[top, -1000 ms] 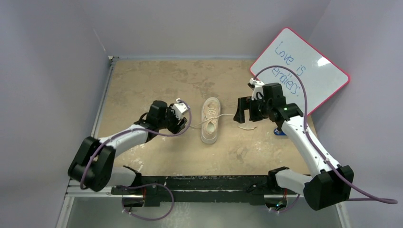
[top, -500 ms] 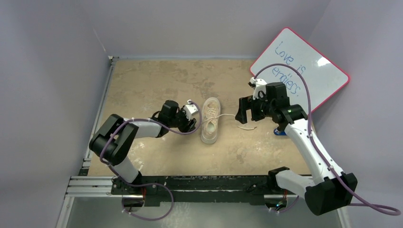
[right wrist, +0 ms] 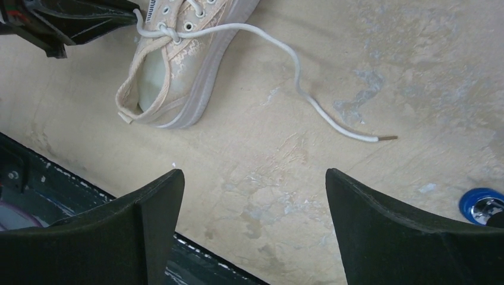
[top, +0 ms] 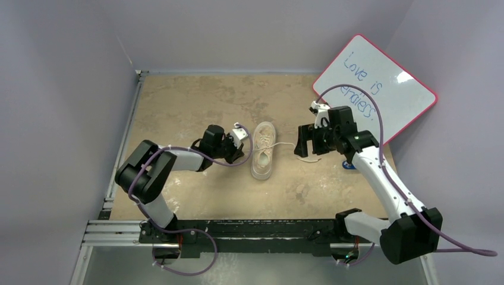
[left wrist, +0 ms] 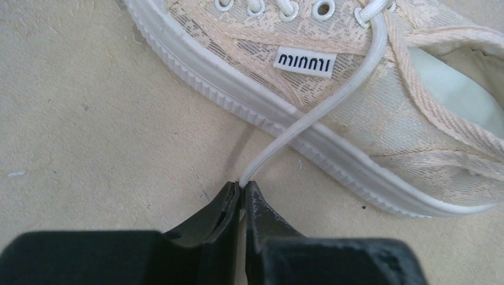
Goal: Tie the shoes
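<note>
Pale lilac walls (top: 249, 29) around a scuffed tan tabletop (top: 190, 101) — a pink-rimmed whiteboard (top: 380, 83) at far right

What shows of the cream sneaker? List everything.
The cream low-top canvas sneaker stands upright on its pale ribbed rubber sole on the tan table, toe pointing away from the arm bases. It has lace-patterned fabric, white eyelets and a small white label with black letters. Its white laces cross in one simple knot. One end runs over the sole into the shut left tool; the other lies loose on the table.
</note>
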Available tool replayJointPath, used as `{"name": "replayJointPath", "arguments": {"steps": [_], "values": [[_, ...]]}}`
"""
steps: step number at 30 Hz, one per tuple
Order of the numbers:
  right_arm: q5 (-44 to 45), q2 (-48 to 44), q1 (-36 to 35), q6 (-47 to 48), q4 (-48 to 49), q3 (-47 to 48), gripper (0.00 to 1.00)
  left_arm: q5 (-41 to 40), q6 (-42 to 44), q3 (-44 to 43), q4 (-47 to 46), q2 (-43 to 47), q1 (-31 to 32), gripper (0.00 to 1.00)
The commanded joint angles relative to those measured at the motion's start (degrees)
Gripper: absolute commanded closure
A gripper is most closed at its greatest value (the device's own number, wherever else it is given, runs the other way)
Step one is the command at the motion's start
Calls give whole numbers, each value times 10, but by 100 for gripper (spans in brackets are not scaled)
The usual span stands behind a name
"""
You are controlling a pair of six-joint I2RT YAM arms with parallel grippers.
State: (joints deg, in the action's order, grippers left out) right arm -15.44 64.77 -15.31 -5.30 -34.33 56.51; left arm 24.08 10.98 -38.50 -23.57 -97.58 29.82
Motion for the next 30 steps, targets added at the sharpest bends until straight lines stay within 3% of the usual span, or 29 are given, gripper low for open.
{"name": "replayJointPath", "arguments": {"steps": [1,4,9,12,21,30], "values": [[9,15,4,-51,-10,4,12,10,-33,7,-25,34,5,98],[-12,40,12,-66,-31,6,14,-20,-80,1,-14,62,6,100],[-27,76,27,-84,-42,-12,14,-80,-254,15,-56,111,9,100],[-57,94,60,-116,-32,-29,13,-93,-295,23,-63,134,18,100],[73,206,76,-306,-92,31,14,-93,-261,8,-45,149,40,100],[150,219,76,-519,-87,53,18,-77,-231,-17,-65,135,53,100]]}}
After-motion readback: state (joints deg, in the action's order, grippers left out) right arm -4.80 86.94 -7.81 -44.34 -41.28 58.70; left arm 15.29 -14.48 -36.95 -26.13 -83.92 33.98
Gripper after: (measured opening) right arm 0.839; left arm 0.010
